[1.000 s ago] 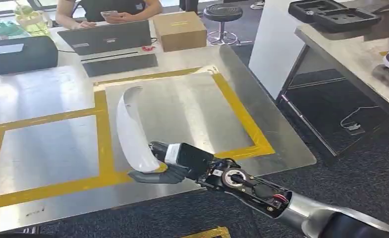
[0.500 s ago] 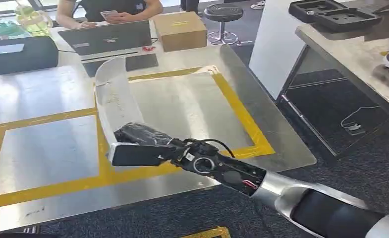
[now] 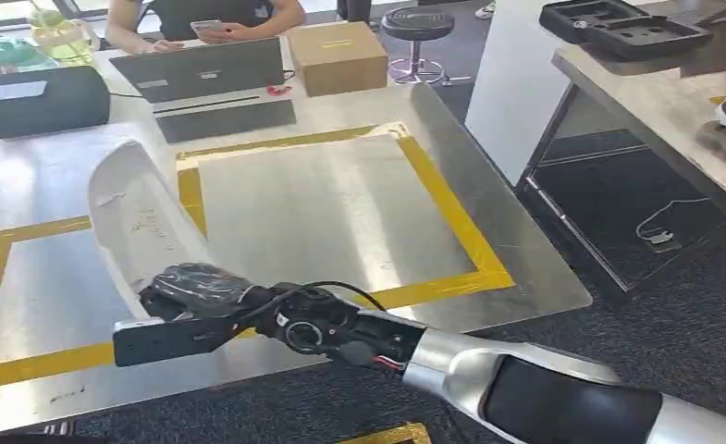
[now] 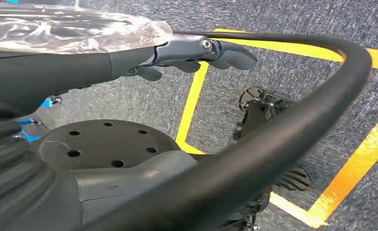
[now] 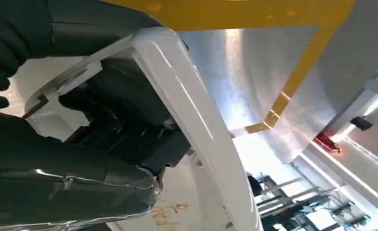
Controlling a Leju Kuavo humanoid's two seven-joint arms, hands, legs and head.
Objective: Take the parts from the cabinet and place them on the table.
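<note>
Left square (image 3: 72, 277) of the yellow tape is your likely drop zone; the white curved part (image 3: 141, 222) hangs over it now, near end low, far end tipped up and away toward the laptop side. I can't tell if any of it touches the table (image 3: 340, 203) yet, so treat it as airborne.

Right hand (image 3: 197, 296) grips the part's near end. The right wrist view shows dark fingers (image 5: 124, 120) wrapped around the inner lip, thumb on the outside. Grip looks firm but sits at one end, so the long free end will swing if you rotate fast.

How to do it well, in my judgement:
- Level the part before you lower it.
- Bring it down slowly until its long edge rests flat inside the tape.
- Spread the fingers only once it bears its own weight; a curved shell may rock.
- Withdraw toward you, without hooking the lip.

Left hand (image 4: 201, 50) hangs over the carpet, fingers loosely extended, holding nothing. Leave it.
</note>
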